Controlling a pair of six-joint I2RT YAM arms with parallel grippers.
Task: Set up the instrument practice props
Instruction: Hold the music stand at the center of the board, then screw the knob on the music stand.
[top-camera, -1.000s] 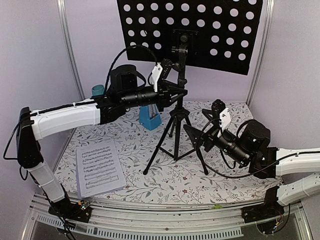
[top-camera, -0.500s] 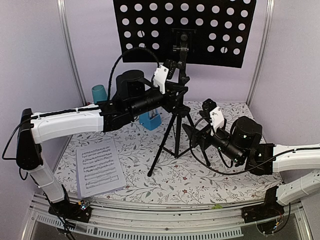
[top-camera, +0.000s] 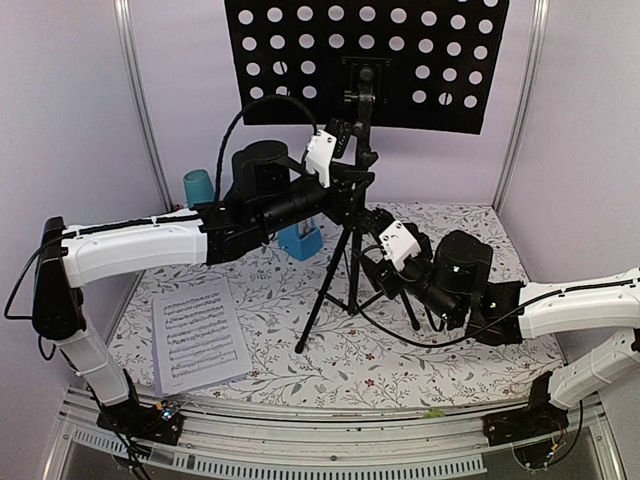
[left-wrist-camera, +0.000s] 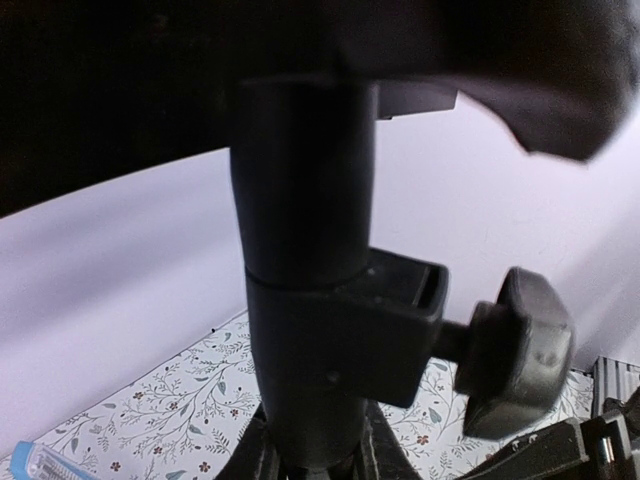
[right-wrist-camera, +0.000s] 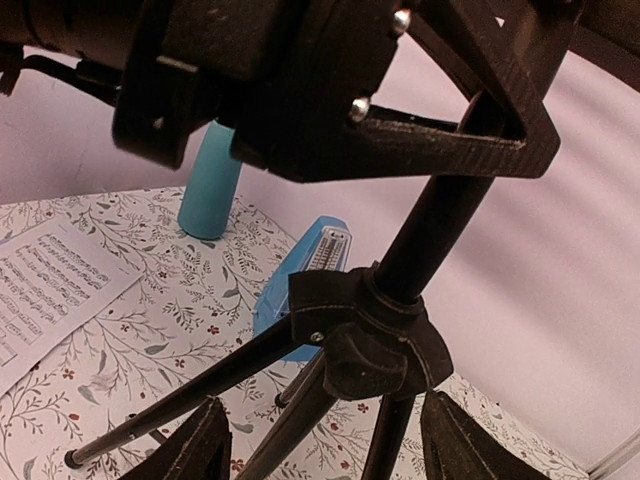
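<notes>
The black tripod music stand (top-camera: 356, 235) is upright mid-table, its perforated tray (top-camera: 300, 50) high at the back. My left gripper (top-camera: 352, 192) is shut on the stand's pole (left-wrist-camera: 300, 230), just below the clamp knob (left-wrist-camera: 515, 350). My right gripper (top-camera: 368, 272) is open. Its fingers (right-wrist-camera: 195, 445) flank the tripod hub (right-wrist-camera: 370, 340) without touching it. The blue pyramid metronome (top-camera: 300, 240) stands behind the legs; it also shows in the right wrist view (right-wrist-camera: 300, 290). One printed sheet-music page (top-camera: 198, 335) lies flat at the front left. The other page is out of view.
A tall teal cup (top-camera: 197, 187) stands at the back left by the wall; it also shows in the right wrist view (right-wrist-camera: 212, 180). The tripod legs (top-camera: 320, 310) spread over the floral table cover (top-camera: 450, 370). Lavender walls close in on three sides.
My left arm turned with the stand's pole, and the tray levelled. My right gripper moved left, from beside the right leg to the tripod hub.
</notes>
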